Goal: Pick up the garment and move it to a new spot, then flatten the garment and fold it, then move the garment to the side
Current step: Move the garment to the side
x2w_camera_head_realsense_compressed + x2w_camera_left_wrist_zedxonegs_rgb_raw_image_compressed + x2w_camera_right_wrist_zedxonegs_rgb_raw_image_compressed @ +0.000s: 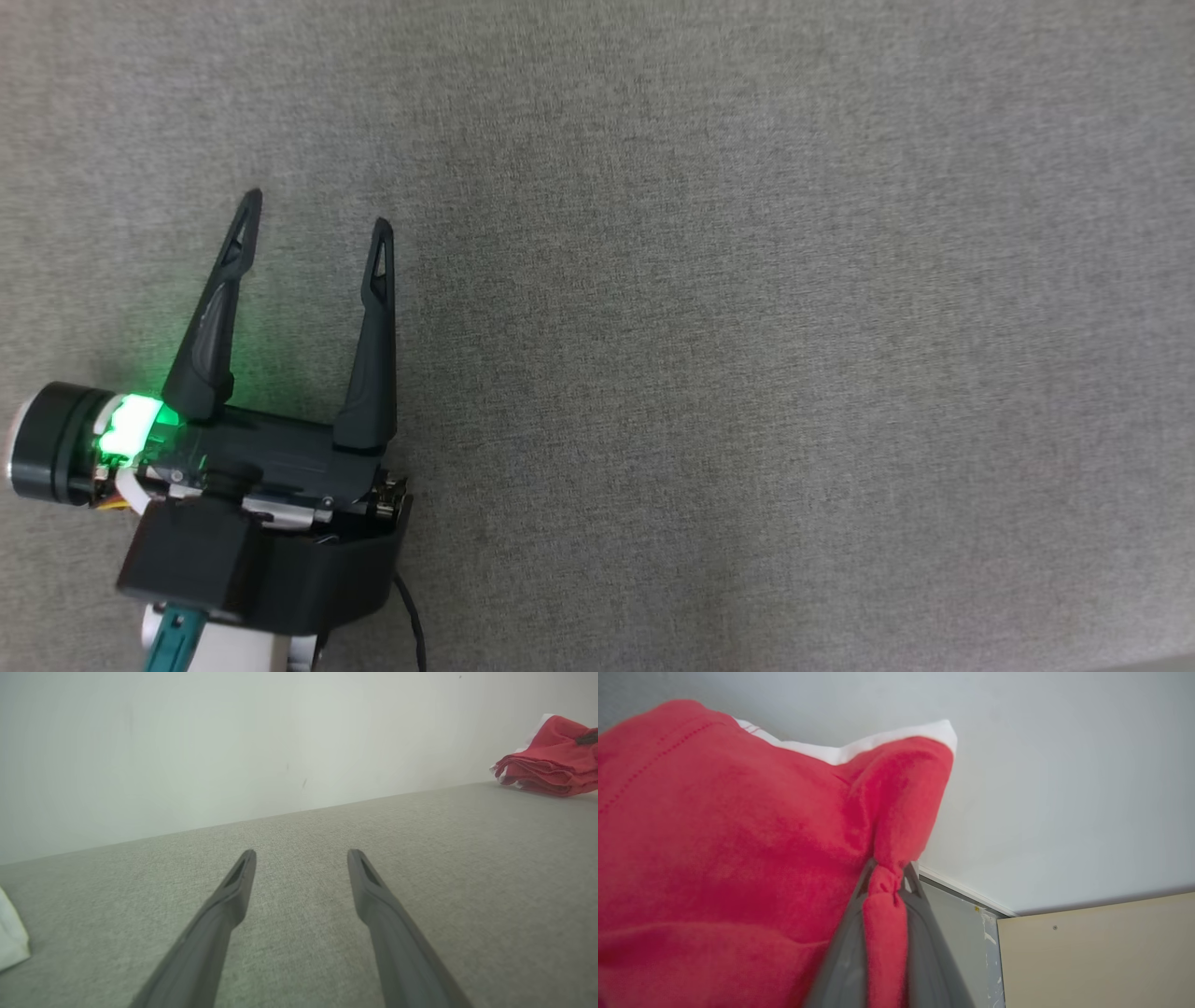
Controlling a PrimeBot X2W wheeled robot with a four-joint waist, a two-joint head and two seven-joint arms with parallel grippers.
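Over grey surface [747,280]: left end effector [316,210] wide, empty | right end effector [892,877] pinches garment [714,835], edge-cropped

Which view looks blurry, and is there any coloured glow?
Right wrist view: the red garment is soft, out of focus close to the lens. Head view: sharp; a green light by the left gripper tints the grey surface. Left wrist view: even light.

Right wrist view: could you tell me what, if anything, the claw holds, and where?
The right claw pinches a bunched fold at the garment's edge. The left claw is open, empty.
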